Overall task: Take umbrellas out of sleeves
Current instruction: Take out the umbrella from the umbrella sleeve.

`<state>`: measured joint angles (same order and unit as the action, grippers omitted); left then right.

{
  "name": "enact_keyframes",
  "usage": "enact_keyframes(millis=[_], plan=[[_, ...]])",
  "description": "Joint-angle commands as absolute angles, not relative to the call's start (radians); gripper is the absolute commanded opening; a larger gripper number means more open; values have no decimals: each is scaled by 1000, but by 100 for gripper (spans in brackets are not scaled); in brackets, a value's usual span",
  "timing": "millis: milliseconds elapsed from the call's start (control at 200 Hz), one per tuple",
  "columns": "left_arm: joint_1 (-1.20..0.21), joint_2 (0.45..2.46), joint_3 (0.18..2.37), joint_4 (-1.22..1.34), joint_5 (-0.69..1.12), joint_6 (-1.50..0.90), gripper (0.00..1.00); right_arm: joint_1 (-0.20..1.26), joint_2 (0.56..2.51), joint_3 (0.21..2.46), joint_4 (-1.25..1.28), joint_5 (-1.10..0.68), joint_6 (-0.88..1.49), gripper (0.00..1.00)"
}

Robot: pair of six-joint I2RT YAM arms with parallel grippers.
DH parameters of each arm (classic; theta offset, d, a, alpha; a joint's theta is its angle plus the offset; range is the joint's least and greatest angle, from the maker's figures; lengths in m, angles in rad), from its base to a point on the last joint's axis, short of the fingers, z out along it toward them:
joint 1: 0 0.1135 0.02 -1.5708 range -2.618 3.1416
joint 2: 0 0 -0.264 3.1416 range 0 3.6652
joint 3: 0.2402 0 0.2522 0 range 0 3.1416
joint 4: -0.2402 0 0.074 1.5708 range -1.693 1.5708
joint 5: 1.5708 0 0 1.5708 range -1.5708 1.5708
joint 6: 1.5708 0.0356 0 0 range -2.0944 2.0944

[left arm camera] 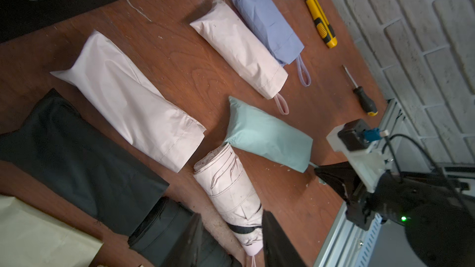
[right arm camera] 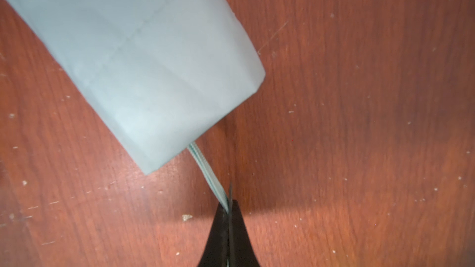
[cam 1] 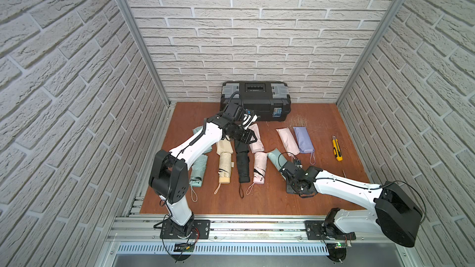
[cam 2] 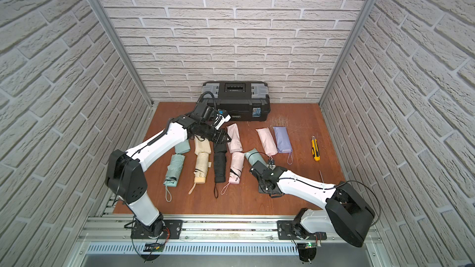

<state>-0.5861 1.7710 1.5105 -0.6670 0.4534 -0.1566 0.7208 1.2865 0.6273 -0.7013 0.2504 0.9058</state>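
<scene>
Pinching a hidden (sleeved) umbrella's loop (right arm camera: 207, 172), right gripper's (right arm camera: 228, 202) closed; left gripper (left arm camera: 232, 223) gapes empty.

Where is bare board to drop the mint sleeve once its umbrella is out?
Widest: the brown wooden board's front strip, between the unsleeved umbrellas' wrist loops and the aluminium rail. Smaller: the far right corner, between the black plastic toolbox, the yellow utility knife and the wall. Crowded: the middle, mint folded umbrella to lavender fabric sleeve.
</scene>
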Motion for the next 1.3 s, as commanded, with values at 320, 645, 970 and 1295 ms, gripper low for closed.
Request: enact_keyframes(millis=[320,645,970,1295], plan=[[-691,2297,2199,-1091,369,205,47,703,1388,687,-631,211,837,3],[-739,2473,2357,-1225,434,381,48,670,1306,597,-542,173,806,3],[-791,2537,2367,-1235,371,353,47,650,1289,577,-520,149,796,3],[-823,2631,2520,-1245,360,311,46,649,1286,574,-518,151,799,3]])
